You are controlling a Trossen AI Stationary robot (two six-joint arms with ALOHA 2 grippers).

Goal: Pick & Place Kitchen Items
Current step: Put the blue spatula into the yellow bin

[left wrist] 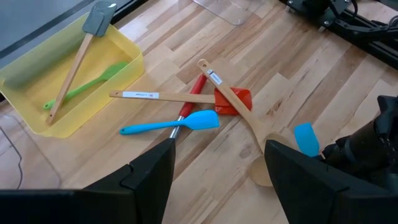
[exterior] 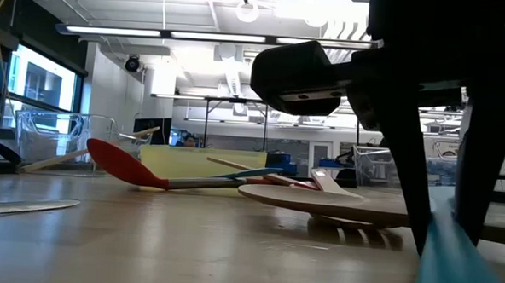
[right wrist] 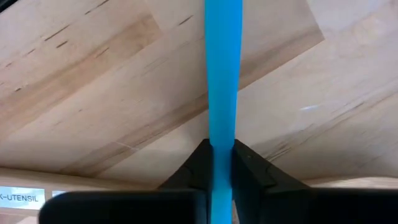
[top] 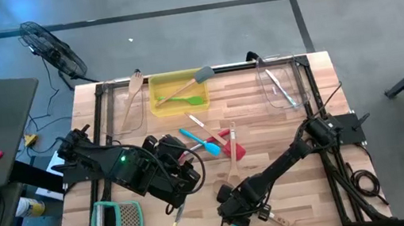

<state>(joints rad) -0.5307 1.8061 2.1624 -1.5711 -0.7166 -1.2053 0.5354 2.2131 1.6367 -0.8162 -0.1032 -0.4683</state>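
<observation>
Right end effector (right wrist: pixel 221 163) grips blue spatula (right wrist: pixel 222 74) over wooden table (right wrist: pixel 93 93).

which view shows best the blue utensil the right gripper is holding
The right wrist view: the blue utensil's handle runs straight out from between the shut fingers of the right gripper. The left wrist view shows only its blue tip, the high view a speck, the low view a blur.

yellow bin (top: pixel 175 90), blue spatula (left wrist: pixel 171 123), red spatula (left wrist: pixel 231 101)
</observation>
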